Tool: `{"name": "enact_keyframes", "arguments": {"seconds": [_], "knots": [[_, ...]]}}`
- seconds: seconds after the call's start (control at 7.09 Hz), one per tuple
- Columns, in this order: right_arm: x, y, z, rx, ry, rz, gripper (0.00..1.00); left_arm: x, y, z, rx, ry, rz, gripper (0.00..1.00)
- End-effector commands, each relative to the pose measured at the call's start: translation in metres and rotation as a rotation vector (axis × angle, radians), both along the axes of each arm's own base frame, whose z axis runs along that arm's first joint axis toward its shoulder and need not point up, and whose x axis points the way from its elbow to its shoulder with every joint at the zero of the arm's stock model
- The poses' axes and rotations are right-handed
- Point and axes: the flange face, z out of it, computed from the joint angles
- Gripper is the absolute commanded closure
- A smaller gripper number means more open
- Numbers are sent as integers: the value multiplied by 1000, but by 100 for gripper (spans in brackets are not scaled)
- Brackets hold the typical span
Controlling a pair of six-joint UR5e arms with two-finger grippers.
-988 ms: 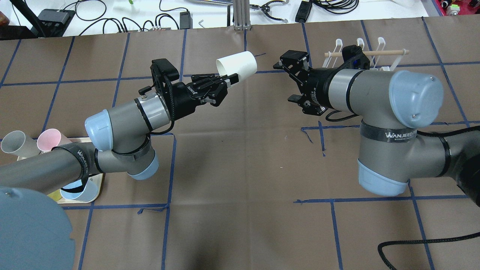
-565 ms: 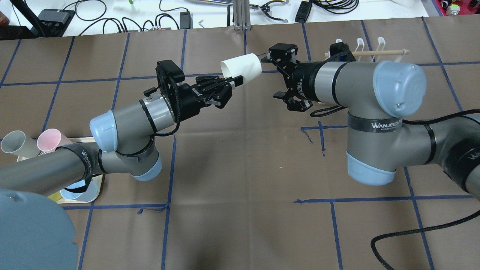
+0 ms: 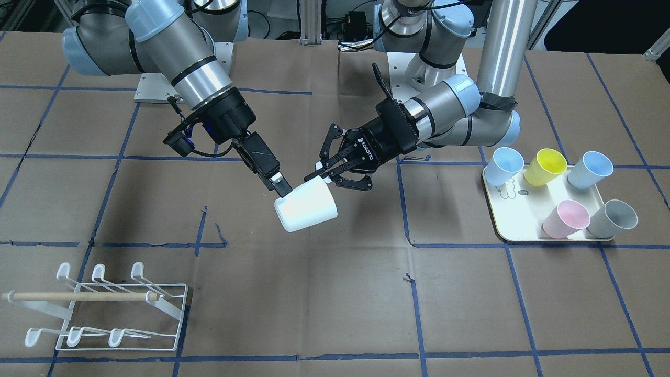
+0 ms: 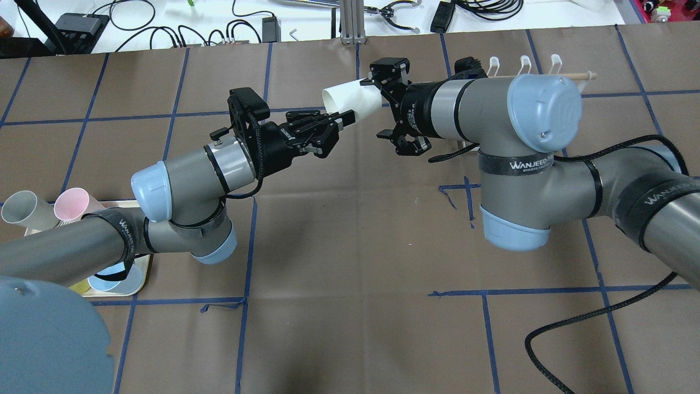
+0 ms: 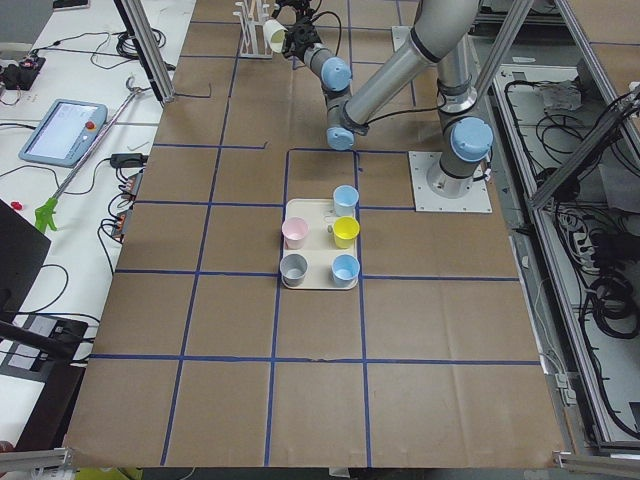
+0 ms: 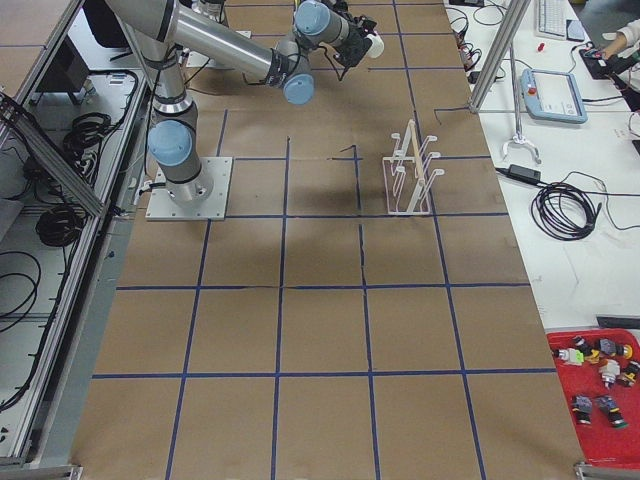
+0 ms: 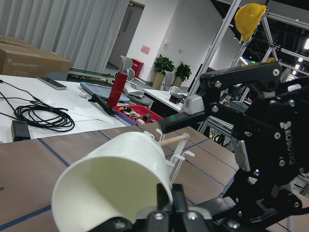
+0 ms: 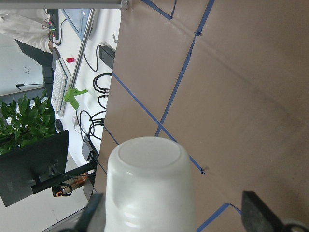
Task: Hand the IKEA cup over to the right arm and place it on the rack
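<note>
Overhead exterior shows the handover about halfway done. The white plastic cup [image 4: 353,98] hangs in the air on its side above the far middle of the brown paper-covered table [image 4: 350,246]. The left gripper [image 4: 343,117] is clamped on the cup's wall at the rim. The right gripper [image 4: 385,109], at the end of the silver-grey right arm [image 4: 492,164], meets the cup from the opposite side with its jaws spread apart. The right wrist view looks straight at the cup's closed base, which sits between the two black fingertips [image 8: 260,215], so the jaws straddle the base end without gripping it. In the front-facing view one right finger lies against or just beside the cup's wall; I cannot tell whether it touches. By my reading, the pick-up and the carry to the meeting point are finished, and the receiving grasp is not yet made. What seems left is for the right jaws to close on the base end and the left gripper to let go. The right arm must then carry the cup to the white wire rack [image 3: 78,296] with its light wooden rod. That rack stands well apart, near the operators' edge on the robot's right, and none of its prongs carries a cup. Five other coloured cups sit on the cream rectangular tray [image 3: 515,230] on the robot's left.
</note>
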Motion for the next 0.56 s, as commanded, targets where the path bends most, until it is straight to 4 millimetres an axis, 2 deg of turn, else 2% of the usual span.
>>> {"name": "enact_keyframes", "arguments": {"seconds": [0.0,0.42], "knots": [[7,-16,-5,11,-5,1,1,0,-1,0,1,-1,2,94],[14,-26,-8,13,-5,9,1,1,-3,1,-4,-4,12,94]]}}
